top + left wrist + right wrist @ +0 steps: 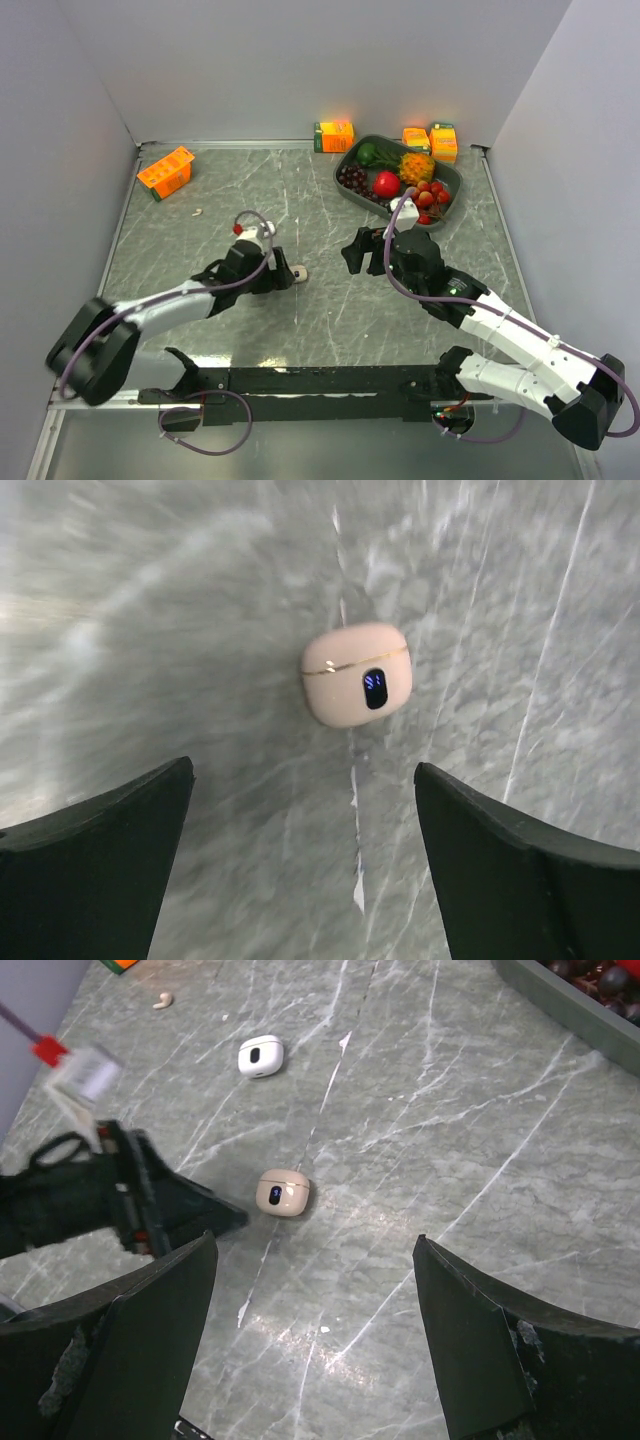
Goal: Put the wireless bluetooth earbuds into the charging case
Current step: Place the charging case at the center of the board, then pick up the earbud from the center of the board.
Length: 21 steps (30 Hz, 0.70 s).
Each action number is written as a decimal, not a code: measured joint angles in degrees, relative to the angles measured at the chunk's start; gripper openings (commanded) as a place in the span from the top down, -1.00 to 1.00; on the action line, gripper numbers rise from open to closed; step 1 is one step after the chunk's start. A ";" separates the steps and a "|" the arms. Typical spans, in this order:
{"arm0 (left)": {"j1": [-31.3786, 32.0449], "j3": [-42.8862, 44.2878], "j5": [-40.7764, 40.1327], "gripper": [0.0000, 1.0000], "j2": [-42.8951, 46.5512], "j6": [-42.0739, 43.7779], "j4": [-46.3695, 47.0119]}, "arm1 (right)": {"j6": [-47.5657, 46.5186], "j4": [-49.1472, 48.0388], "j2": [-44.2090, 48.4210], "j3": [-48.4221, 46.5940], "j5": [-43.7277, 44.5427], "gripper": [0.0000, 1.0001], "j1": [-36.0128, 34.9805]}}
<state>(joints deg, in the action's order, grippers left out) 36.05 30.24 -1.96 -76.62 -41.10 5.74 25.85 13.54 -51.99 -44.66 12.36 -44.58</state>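
Both stand wide and empty, the left gripper at 9 o'clock and the right gripper at 3 o'clock of the closed beige case lying mid-desk with bare room all round; two cases, the white case toward 10 o'clock, one earbud beyond it

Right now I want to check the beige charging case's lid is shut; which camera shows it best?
The left wrist view: the beige charging case sits close and central, lid seam and blue light plain. The right wrist view shows the case smaller, light visible. The top view shows the case as only a speck.
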 measured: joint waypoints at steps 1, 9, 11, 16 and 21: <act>-0.42 0.00 -1.09 -0.96 2.82 0.07 -2.64 | -0.02 -0.02 0.00 0.00 -0.02 -0.74 0.00; -21.40 9.20 -6.49 -0.78 12.52 2.80 -10.73 | -0.28 -0.81 -1.22 0.00 -1.53 -0.73 0.11; -27.69 12.17 -7.41 -0.72 8.66 3.15 -10.10 | -0.37 -0.85 -2.21 0.00 -2.36 -0.73 0.11; -35.60 18.08 -9.79 -0.57 -7.19 5.09 -9.81 | -0.46 -0.87 -2.99 0.00 -3.78 -0.73 0.13; -36.13 24.59 -9.99 -0.59 -19.76 9.38 -10.10 | -0.46 -1.03 -3.02 0.00 -4.57 -0.73 0.20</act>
<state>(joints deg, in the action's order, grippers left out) -0.08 54.83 -11.94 -96.38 -31.73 -4.36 25.39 12.51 -55.00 -44.66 7.79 -44.38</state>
